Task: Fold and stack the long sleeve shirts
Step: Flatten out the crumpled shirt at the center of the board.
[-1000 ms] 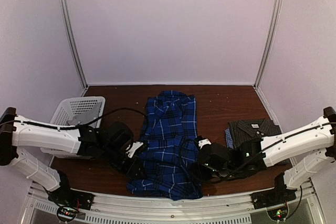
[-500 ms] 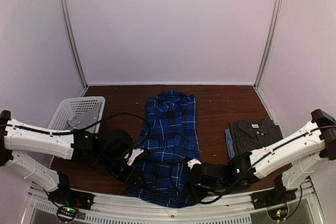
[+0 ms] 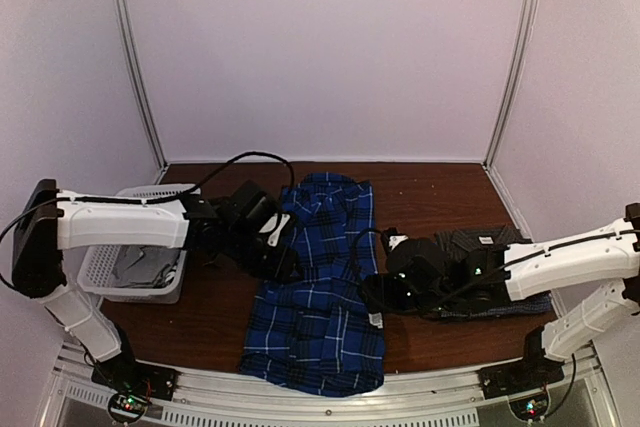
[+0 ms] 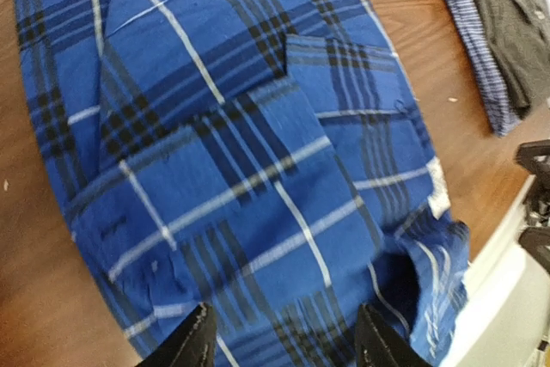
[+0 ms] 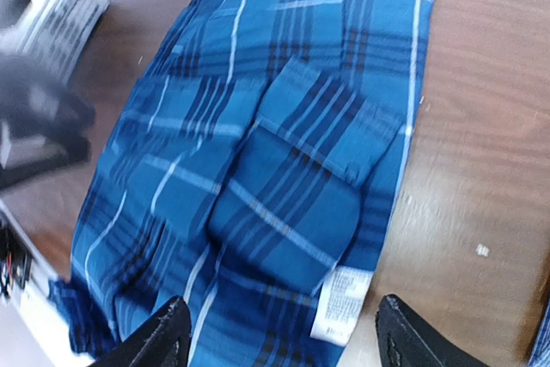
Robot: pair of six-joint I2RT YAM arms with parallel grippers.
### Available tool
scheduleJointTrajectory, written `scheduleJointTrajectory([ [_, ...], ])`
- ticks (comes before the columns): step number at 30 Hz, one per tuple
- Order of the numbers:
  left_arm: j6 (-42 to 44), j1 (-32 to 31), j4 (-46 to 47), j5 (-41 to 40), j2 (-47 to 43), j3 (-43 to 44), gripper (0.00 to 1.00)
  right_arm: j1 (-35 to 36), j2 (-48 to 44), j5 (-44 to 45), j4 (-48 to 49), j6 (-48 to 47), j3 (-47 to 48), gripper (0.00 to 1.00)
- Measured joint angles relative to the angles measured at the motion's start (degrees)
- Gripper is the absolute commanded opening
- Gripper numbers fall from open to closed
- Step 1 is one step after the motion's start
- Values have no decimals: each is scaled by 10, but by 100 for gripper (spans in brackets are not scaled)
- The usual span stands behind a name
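So the royal-blue plaid button-up shirt (image 3: 325,267) is lying flat down the middle of the brown wooden desk (image 3: 430,192), collar toward the back edge and hem hanging right at the near edge. Sleeves look already tucked in over the body, so it's a long narrow strip. The white care label (image 5: 342,302) is poking out on its right side.

The left end effector (image 4: 284,333) hovers over the shirt's left side, fingers spread wide with nothing in them. Same for the right end effector (image 5: 282,324) on the other side: wide apart, empty.

I'd say the width folds are done and the lengthwise fold is up. Next move probably means both pinching the hem corners at the near edge and carrying them up toward the collar. After that it goes onto the dark grey checked shirt (image 4: 507,23), which sits on the pale blue fine-checked shirt (image 4: 471,45) by the right edge.
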Motion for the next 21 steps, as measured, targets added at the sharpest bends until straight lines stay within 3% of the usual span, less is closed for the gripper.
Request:
scheduleJointTrajectory([
  [7,22,-3,10,-10,153,111,63,-75,37,9,64,-15,6,75],
  [15,22,-24,9,-63,248,179,67,-104,38,9,114,-13,-20,75],
  [21,21,-46,-5,-108,285,215,65,-104,30,8,126,-11,-40,75],
])
